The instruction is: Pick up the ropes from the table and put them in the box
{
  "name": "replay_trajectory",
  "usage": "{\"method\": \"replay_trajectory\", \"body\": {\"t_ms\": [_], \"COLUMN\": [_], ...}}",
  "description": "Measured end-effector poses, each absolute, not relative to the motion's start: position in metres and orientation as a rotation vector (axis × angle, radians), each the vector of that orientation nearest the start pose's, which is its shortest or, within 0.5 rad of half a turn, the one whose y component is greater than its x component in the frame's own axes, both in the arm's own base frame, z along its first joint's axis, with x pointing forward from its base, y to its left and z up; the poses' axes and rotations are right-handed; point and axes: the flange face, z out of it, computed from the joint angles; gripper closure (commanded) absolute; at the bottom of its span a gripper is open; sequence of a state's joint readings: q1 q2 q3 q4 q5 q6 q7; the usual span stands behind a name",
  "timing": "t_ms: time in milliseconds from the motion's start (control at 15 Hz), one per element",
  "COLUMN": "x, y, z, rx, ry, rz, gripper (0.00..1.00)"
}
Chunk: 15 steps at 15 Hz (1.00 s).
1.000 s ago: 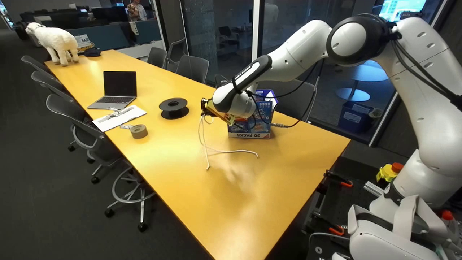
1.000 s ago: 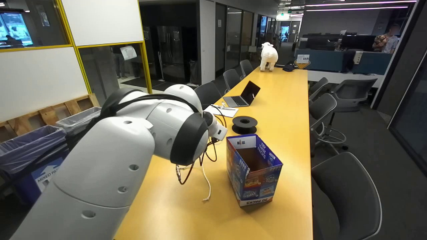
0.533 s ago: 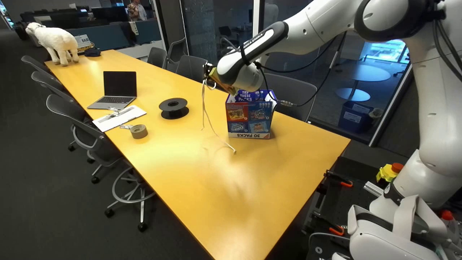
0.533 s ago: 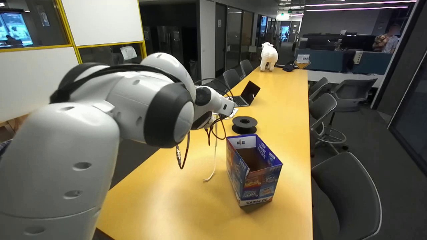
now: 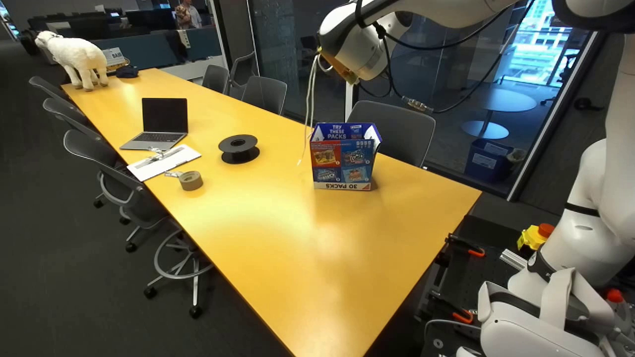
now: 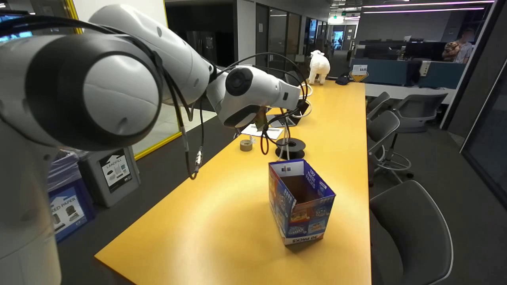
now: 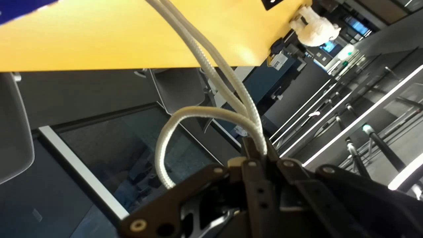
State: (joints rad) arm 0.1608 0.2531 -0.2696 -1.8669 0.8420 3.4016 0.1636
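Aloft, whitish ropes (image 7: 205, 111) were held pinched in the gripper (image 7: 260, 150), mostly draped downward — the open-topped box (image 5: 342, 163) was placed lower, to one side, nearer the robot's base (image 5: 559, 254).

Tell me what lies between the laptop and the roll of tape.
A flat white sheet, with a small shiny item on it, in both exterior views.
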Motion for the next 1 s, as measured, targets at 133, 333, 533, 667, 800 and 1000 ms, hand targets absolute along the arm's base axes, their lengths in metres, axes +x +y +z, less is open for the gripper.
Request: {"method": "replay_trajectory", "body": {"t_ms": [133, 333, 533, 667, 800, 1000], "x": [0.617, 0.61, 0.602, 0.596, 0.588, 0.576], "y": [-0.14, -0.133, -0.114, -0.101, -0.089, -0.074], "z": [0.529, 0.538, 0.551, 0.558, 0.565, 0.577], "rx": [-1.957, -1.955, -1.922, -1.89, -1.86, -1.812], "ry": [1.322, 1.325, 1.323, 1.339, 1.37, 1.454], "rz": [-1.644, -1.693, -1.758, -1.799, -1.834, -1.879], "gripper": [0.92, 0.93, 0.93, 0.93, 0.94, 0.96]}}
